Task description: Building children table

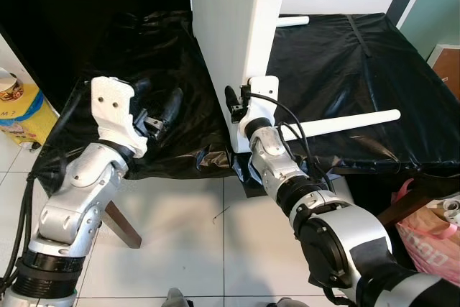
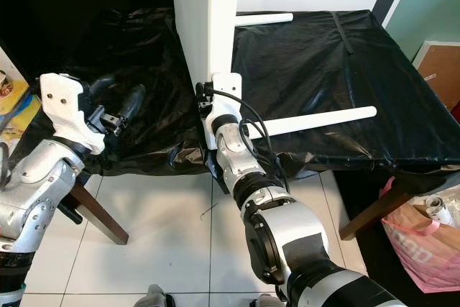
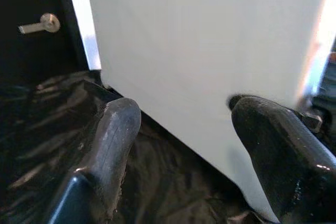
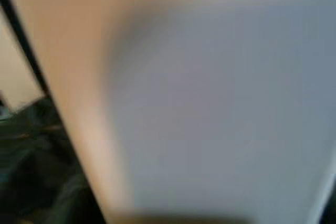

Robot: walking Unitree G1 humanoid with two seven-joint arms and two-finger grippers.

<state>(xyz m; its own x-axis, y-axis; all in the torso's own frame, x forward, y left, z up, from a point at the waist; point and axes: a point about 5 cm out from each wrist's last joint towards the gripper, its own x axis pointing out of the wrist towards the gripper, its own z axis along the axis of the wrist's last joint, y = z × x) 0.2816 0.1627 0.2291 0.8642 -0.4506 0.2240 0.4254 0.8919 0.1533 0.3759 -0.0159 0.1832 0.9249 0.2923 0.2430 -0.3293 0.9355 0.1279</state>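
Seemingly upright white table panel [image 1: 223, 41].

One white tabletop panel [image 1: 223, 41] stands on edge, with three white legs [image 1: 345, 124] and one black sheet [image 1: 345, 70].

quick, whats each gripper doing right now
Left gripper: open, holding nothing, over the black sheet beside the white table panel.
Right gripper: pressed against the panel; fingers cannot be told.
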